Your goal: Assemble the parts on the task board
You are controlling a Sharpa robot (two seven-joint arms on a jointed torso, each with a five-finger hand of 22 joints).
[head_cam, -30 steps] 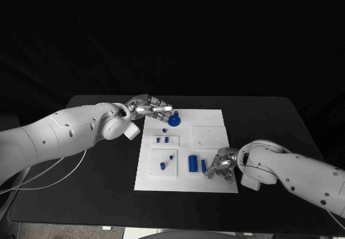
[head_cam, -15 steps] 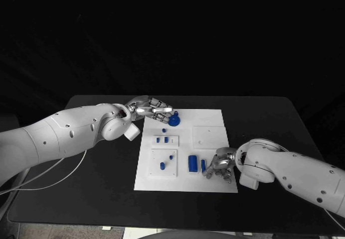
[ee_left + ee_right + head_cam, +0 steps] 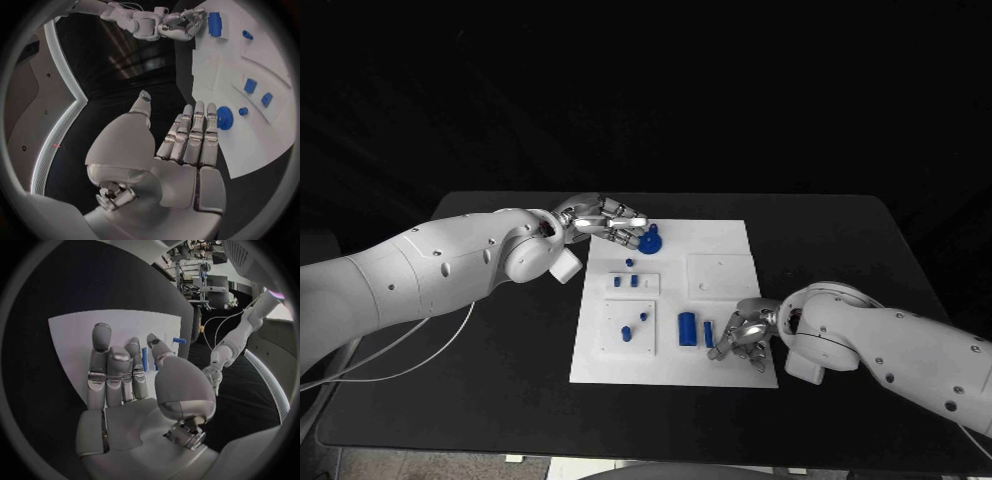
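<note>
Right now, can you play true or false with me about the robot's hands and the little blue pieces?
1. The task board is white. True.
2. The left hand is at the near end of the board. False: it is at the far end, beside the round blue gear.
3. The right hand is lifting a big red ball. False: no red ball is there; its fingers are apart above the board, next to the blue pieces.
4. A blue cylinder lies on the board beside the right hand. True.
5. The table under the board is yellow. False: it is black.
</note>
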